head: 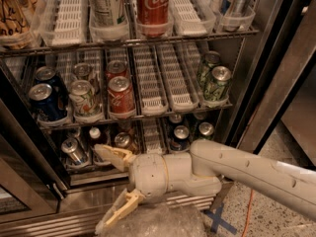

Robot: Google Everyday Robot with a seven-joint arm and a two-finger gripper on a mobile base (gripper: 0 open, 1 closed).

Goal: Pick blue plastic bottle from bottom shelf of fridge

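Note:
The blue plastic bottle, dark with a white cap, stands at the left of the bottom shelf of the fridge, between two silver-topped cans. My gripper is open in front of the shelf's left part. Its upper finger points left and lies just below and in front of the bottle. I cannot tell whether it touches the bottle. The lower finger hangs down over the steel sill. The bottle's lower part is hidden behind the upper finger.
More cans stand at the right of the bottom shelf. The rack above holds blue, pale green, red and green cans. The open door frame rises at the right. A crinkled clear plastic sheet lies below the arm.

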